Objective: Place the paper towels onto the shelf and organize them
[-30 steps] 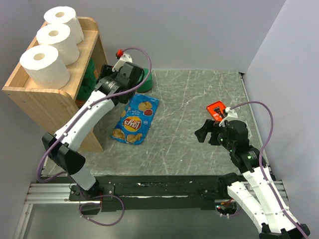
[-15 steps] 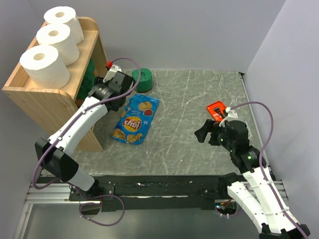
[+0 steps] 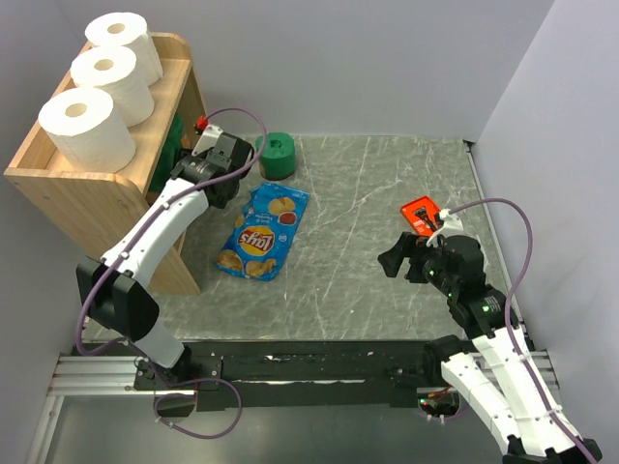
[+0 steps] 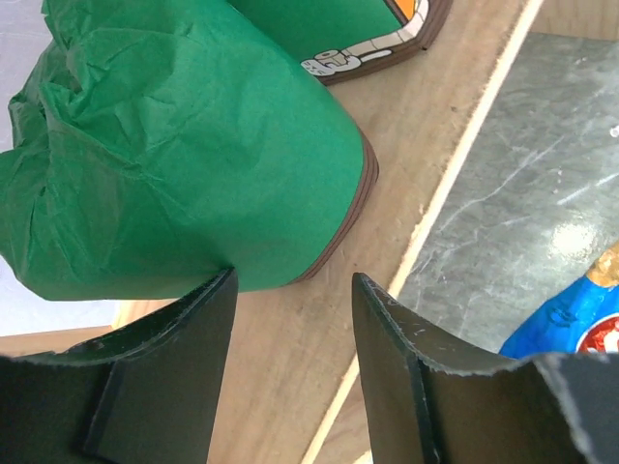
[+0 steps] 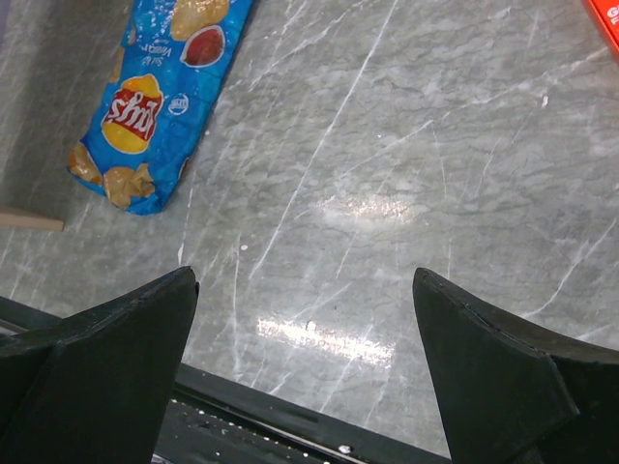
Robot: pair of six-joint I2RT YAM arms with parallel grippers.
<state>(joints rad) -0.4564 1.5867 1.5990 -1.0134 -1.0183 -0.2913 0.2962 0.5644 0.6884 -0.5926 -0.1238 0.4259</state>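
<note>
Three white paper towels (image 3: 89, 124) stand in a row on the top tray of the wooden shelf (image 3: 106, 198). A dark green roll (image 3: 279, 155) stands on the table right of the shelf. My left gripper (image 3: 191, 162) reaches into the shelf's lower tier. In the left wrist view it (image 4: 293, 290) is open and empty over the shelf board (image 4: 319, 329). A green roll (image 4: 193, 145) lies just beyond its fingertips, and a second green roll (image 4: 338, 24) lies behind that. My right gripper (image 3: 395, 259) is open and empty above the table (image 5: 305, 319).
A blue chip bag (image 3: 261, 230) lies on the table beside the shelf's foot and shows in the right wrist view (image 5: 160, 92). A small flat red-orange object (image 3: 422, 213) lies at the right, behind my right gripper. Grey walls close in the table.
My left gripper has swung left from beside the green roll on the table into the shelf's lower tier, uncovering that roll. The right arm has not moved.
</note>
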